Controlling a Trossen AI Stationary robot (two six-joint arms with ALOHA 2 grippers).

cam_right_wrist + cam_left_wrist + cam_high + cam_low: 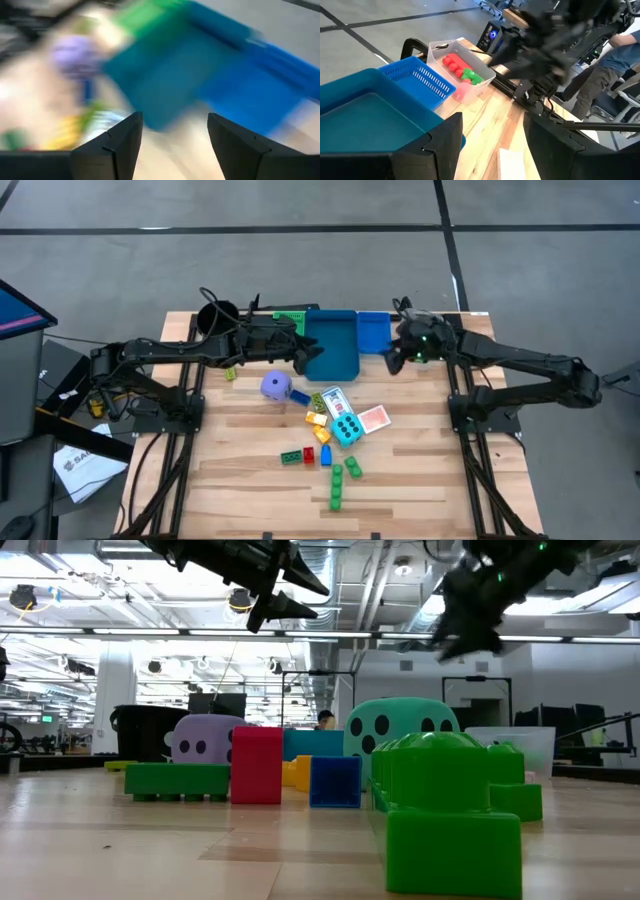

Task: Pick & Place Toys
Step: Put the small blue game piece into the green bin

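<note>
Both pincers gape empty: left pincer over the teal bin, right pincer beside it; toys wait scattered on the worktop, within reach.

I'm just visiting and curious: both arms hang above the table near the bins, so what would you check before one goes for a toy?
1. Left gripper empty: ok, fingers apart, nothing between.
2. Right gripper empty: ok, open, nothing held.
3. Both grippers clear of the table: ok, raised in the low view.
4. Toys reachable: ok, purple die, cyan dotted die and playing cards lie loose on the wood.
5. Teal bin has room: ok, looks empty.
6. Which toy is next: cannot tell.
</note>
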